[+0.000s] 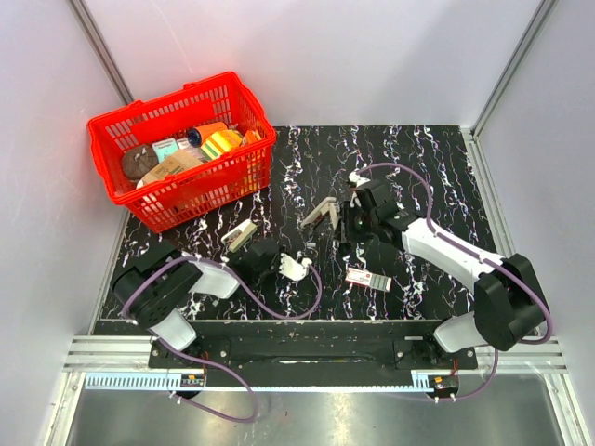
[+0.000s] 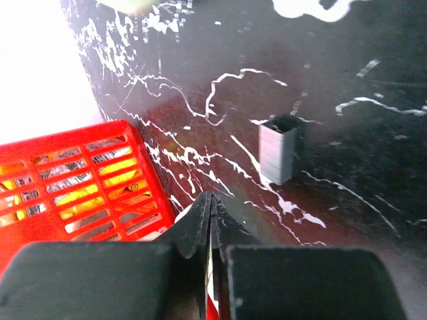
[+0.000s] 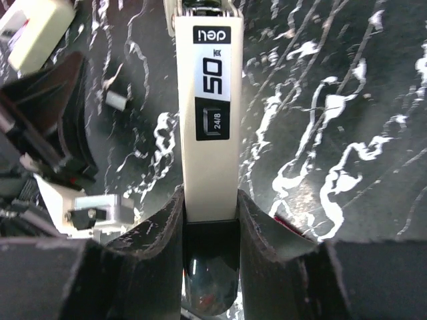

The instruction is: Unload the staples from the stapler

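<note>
The stapler [image 1: 319,214] sits just 12 o'clock of the middle of the black marbled mat [image 1: 428,167]. Its nose points to 9 o'clock, and from above it seems hinged open in a shallow V. Whether it rests on the mat or hangs just above it, I cannot tell. In the right wrist view its cream body [image 3: 212,100], labelled 24/8, runs straight away to 12 o'clock.

At its 3 o'clock end the right gripper [image 1: 346,221] is clamped on the rear only, one finger on each flank. That is the main risk: with such a short hold on a long body, any push near the nose could pivot the stapler or slide it out of the pads.

The left gripper [image 2: 210,203], at 8 o'clock of the stapler, has its fingers pressed together. It would need to part them before it can pull anything.

What looks like a grey staple strip [image 2: 279,155] stands on the mat. Loose staples may scatter and be lost against the white veining.

The red-and-white staple box [image 1: 367,277] lies at 5 o'clock. The red basket [image 1: 121,190] lies at 10 o'clock, well apart.
</note>
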`<state>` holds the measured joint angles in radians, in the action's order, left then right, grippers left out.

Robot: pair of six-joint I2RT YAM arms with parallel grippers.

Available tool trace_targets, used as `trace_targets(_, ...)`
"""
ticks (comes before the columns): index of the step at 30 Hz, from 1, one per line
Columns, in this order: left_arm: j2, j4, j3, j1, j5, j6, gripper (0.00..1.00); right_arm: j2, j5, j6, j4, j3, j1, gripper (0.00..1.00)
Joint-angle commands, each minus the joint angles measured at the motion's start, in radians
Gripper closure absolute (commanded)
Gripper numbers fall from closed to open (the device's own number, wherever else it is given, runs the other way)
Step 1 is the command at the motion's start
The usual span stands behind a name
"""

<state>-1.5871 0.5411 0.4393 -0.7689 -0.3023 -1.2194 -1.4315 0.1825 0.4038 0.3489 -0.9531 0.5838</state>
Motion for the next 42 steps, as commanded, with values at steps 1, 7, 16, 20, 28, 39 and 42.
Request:
trace_targets(1, -0.028, 0.181, -0.013, -0.021, -0.101, -0.117, 1.0, 0.028, -0.109, 0.02, -0.036, -0.013, -0.013, 1.0)
trace_targets(7, 0.008, 0.093, 0.053, -0.029, -0.116, -0.016, 1.0, 0.032, -0.098, 0.027, -0.039, -0.012, -0.013, 1.0)
trace_targets(16, 0.13, -0.38, 0.332, 0.006, 0.002, 0.44, 1.0, 0.023, -0.081, 0.046, -0.056, -0.007, -0.015, 1.0)
trace_targets(20, 0.159, -0.508, 0.407, 0.026, 0.055, 0.55, 1.0, -0.01, -0.087, 0.052, -0.077, -0.03, -0.015, 1.0)
trace_targets(28, 0.225, -0.76, 0.501, 0.063, 0.205, 0.701, 0.74, -0.191, -0.238, 0.023, -0.137, -0.179, -0.013, 1.0)
trace_targets(39, 0.268, -0.941, 0.542, 0.166, 0.416, 0.817, 0.22, -0.379, -0.39, -0.005, -0.205, -0.282, -0.013, 0.9)
trace_targets(42, 0.271, -0.989, 0.562, 0.212, 0.468, 0.817, 0.2, -0.373, -0.374, -0.017, -0.205, -0.253, -0.01, 0.73)
